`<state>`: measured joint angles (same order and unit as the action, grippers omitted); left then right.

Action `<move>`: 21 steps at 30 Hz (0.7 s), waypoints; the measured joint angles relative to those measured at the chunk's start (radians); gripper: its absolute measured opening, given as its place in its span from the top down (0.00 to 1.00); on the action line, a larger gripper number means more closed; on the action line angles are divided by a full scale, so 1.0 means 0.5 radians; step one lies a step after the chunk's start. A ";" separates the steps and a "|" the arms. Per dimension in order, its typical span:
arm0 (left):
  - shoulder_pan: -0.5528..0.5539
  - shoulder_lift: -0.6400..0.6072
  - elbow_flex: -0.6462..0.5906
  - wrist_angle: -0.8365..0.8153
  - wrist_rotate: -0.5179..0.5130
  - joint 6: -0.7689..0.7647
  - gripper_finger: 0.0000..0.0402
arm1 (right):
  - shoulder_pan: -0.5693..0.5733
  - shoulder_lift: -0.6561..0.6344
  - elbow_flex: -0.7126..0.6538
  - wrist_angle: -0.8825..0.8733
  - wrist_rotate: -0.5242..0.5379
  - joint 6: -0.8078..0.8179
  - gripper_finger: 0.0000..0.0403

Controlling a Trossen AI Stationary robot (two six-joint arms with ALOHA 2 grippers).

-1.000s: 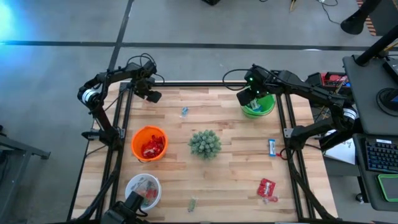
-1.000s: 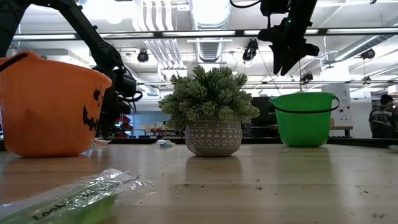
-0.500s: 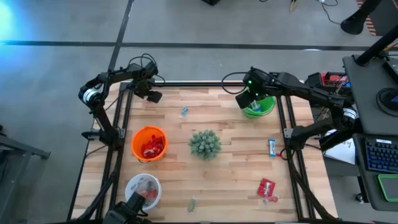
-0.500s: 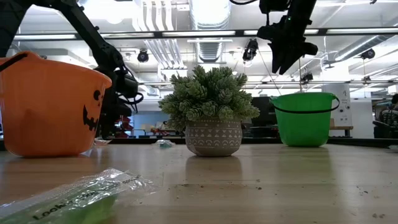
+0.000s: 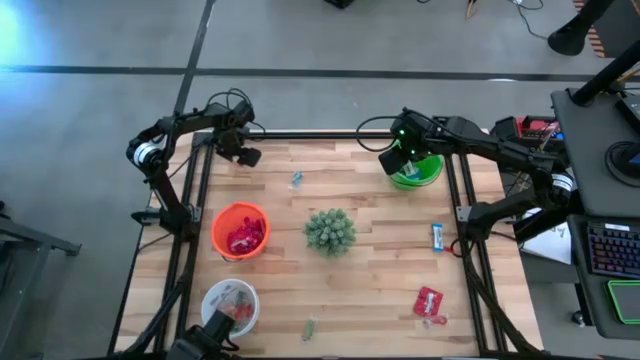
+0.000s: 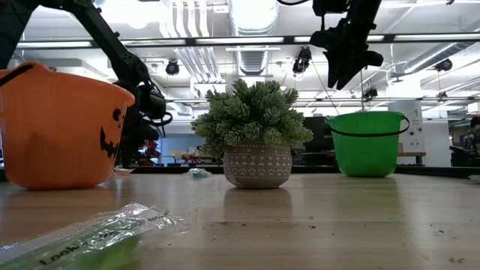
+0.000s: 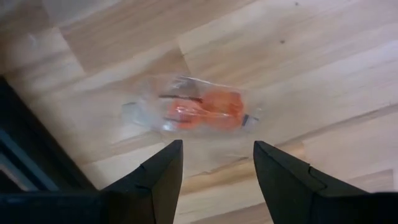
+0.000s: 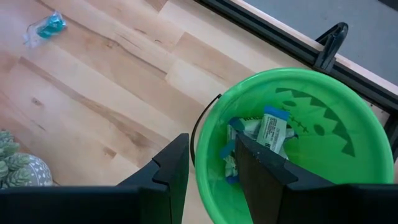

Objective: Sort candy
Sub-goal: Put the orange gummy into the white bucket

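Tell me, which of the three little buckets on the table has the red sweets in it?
The orange bucket with the pumpkin face, left of the potted plant. Red packets fill it; the green bucket holds blue-and-white bars, and the white bucket mostly clear wrappers.

A robotics lab or workshop — exposed ceiling ducts (image 6: 247, 19), grey concrete floor (image 5: 300, 40), a keyboard (image 5: 612, 250) beside the butcher-block table (image 5: 370, 280).

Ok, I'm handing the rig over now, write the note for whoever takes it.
Left gripper: open, low over an orange candy at the table's far left corner.
Right gripper: empty, above the green bucket, which holds blue-and-white bars.
Done: red candy in the orange bucket.
Left: teal piece, blue bar, red packets, green piece.
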<state>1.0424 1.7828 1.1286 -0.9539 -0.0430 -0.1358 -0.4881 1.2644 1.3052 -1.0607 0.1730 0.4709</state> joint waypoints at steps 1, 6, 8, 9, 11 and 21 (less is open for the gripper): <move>-0.001 0.000 0.000 -0.002 0.013 -0.013 0.56 | 0.000 0.000 0.000 0.000 0.000 0.000 0.70; -0.018 -0.001 0.000 -0.037 0.015 -0.200 0.56 | 0.000 0.000 0.000 0.001 0.001 -0.021 0.70; -0.036 -0.002 0.000 -0.074 0.015 -0.261 0.56 | 0.000 0.000 0.000 0.001 0.001 -0.026 0.70; -0.044 -0.002 0.000 -0.082 0.015 -0.294 0.56 | -0.001 0.000 0.000 0.001 0.002 -0.026 0.70; -0.066 -0.004 0.000 -0.084 0.013 -0.359 0.56 | -0.001 0.000 0.000 0.001 0.001 -0.026 0.70; -0.227 -0.018 0.001 -0.064 0.003 -0.446 0.56 | 0.000 0.000 0.000 0.000 -0.014 -0.024 0.70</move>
<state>0.9289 1.7737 1.1290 -0.9857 -0.0418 -0.3586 -0.4883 1.2644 1.3052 -1.0607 0.1661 0.4591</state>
